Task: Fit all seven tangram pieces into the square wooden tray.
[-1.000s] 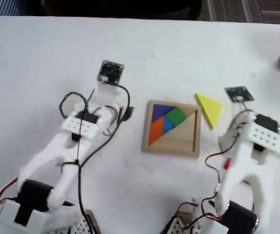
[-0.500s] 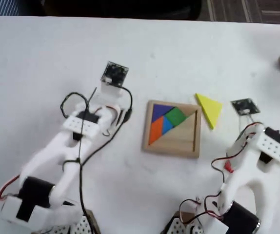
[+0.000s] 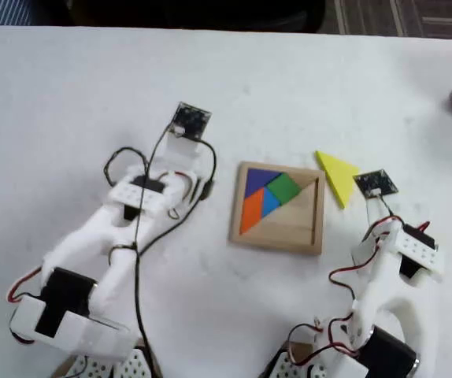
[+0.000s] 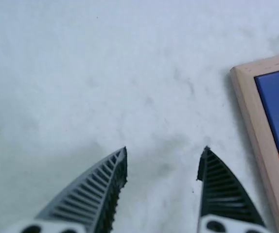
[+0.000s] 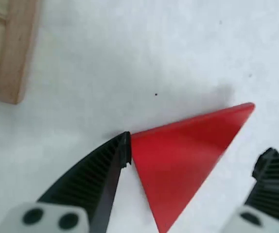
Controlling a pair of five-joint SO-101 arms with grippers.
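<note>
Right wrist view gives us the right gripper (image 5: 198,144) with ribbed black jaws spread wide around a flat red triangle (image 5: 188,160). We see the square wooden tray (image 3: 277,242) holding purple, green, blue and orange pieces (image 3: 267,197), a yellow triangle (image 3: 339,176) just beside it; the left gripper (image 4: 165,149) gapes empty near its pale rim.

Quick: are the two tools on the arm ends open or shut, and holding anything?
Left tool: open, holding nothing.
Right tool: open, astride the red triangle, not gripping it.
</note>
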